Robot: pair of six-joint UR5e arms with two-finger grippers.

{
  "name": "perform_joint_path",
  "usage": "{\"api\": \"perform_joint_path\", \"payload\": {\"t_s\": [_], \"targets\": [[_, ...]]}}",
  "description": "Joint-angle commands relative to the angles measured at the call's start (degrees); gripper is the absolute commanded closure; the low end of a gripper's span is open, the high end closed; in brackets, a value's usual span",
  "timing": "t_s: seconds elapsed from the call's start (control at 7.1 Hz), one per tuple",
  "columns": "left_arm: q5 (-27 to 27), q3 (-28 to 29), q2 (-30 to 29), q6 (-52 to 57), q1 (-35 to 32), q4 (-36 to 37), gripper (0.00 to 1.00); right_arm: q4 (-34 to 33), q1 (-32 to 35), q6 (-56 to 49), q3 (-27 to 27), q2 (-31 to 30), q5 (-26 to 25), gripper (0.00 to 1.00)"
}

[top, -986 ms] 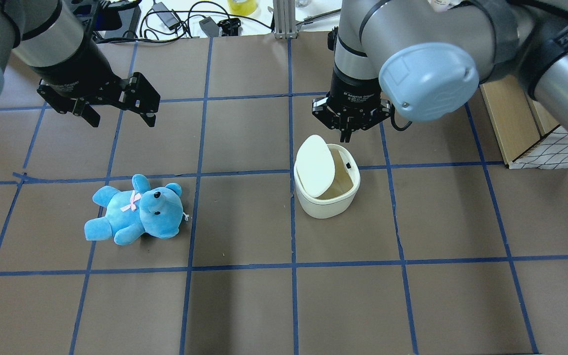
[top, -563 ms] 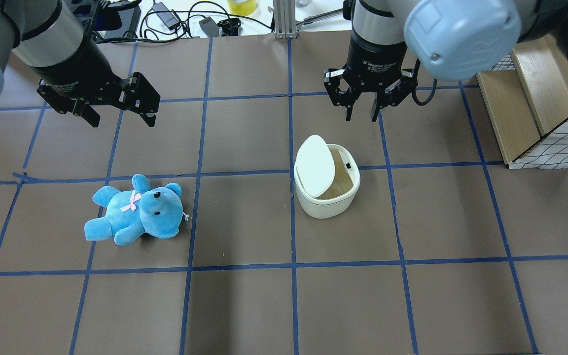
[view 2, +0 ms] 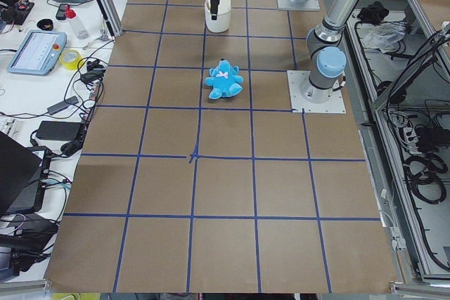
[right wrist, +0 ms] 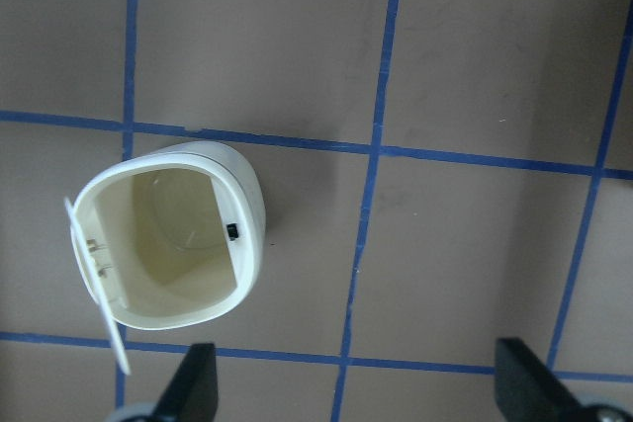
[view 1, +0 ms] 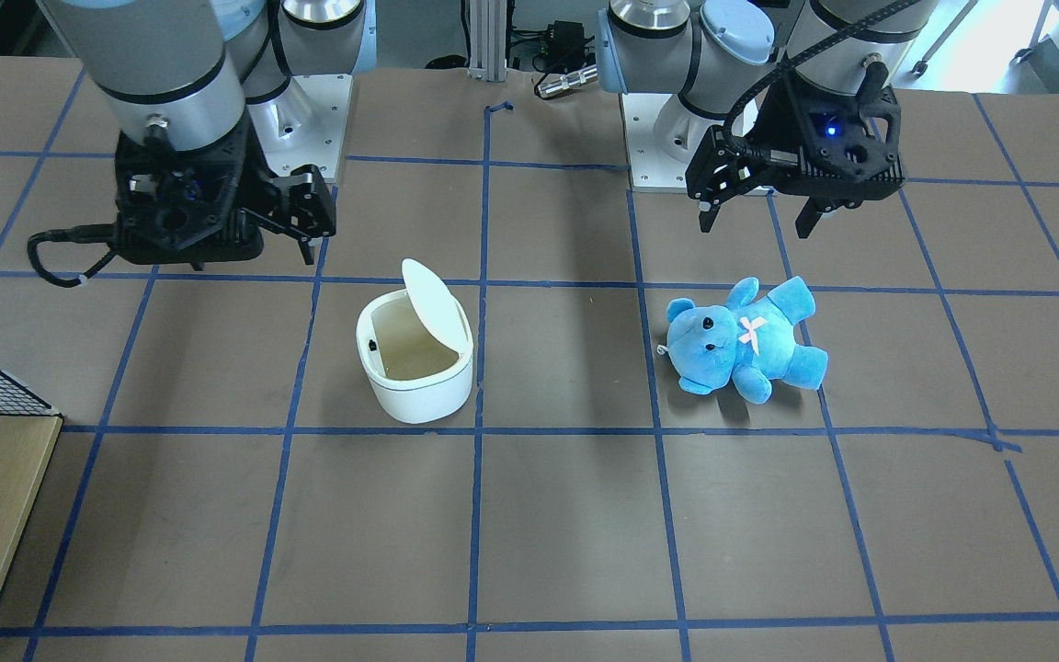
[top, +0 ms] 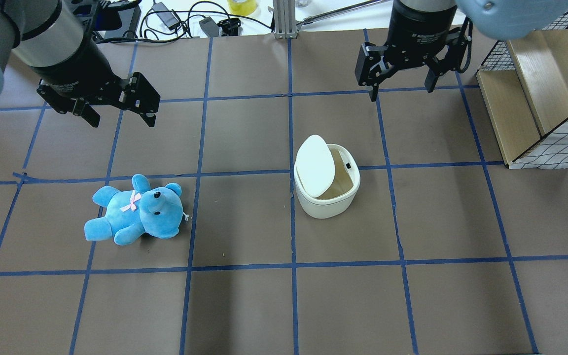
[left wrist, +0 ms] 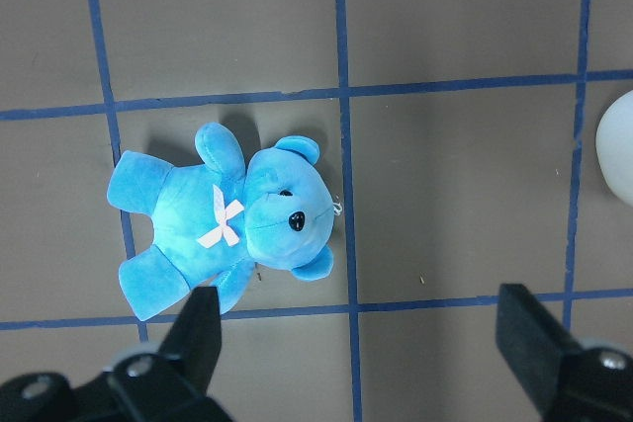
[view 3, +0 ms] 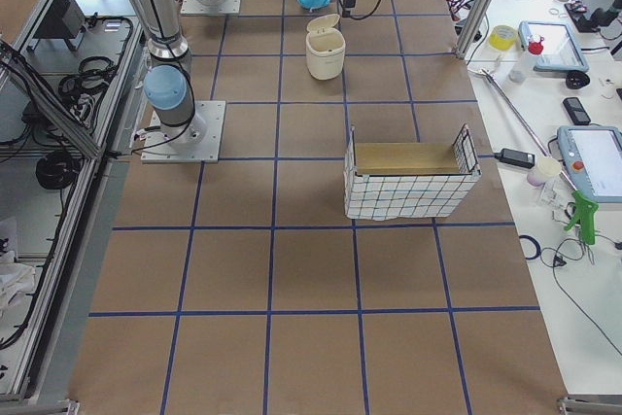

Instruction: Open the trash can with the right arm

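The white trash can (top: 327, 203) stands mid-table with its flip lid (top: 315, 166) tilted up and its beige inside showing. It also shows in the front view (view 1: 415, 393) and in the right wrist view (right wrist: 247, 195). My right gripper (top: 402, 91) is open and empty. It hangs high, beyond the can and to its right, clear of it; its two fingertips frame the right wrist view (right wrist: 361, 392). My left gripper (top: 122, 118) is open and empty, above and beyond the blue teddy (top: 136, 212).
A wire-sided crate with a wooden inside (top: 535, 98) stands at the table's right edge near my right arm. The teddy lies on its back to the can's left. Cables and small devices (top: 175, 19) lie beyond the table's far edge.
My right gripper has risen from just beyond the can's rim, moved away to the far right and opened. The can's lid has stayed up. The left arm has not moved.
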Motion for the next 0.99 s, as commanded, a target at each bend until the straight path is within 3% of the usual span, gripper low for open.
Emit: {"api": "perform_joint_path", "payload": {"t_s": [0.0, 0.85], "targets": [[0.0, 0.0, 0.0, 0.0, 0.0, 0.0, 0.0, 1.0, -6.1, -10.6, 0.0, -0.9, 0.4, 0.0], [0.0, 0.0, 0.0, 0.0, 0.0, 0.0, 0.0, 4.8, -10.1, -5.6, 0.1, -1.7, 3.8, 0.0]]}}
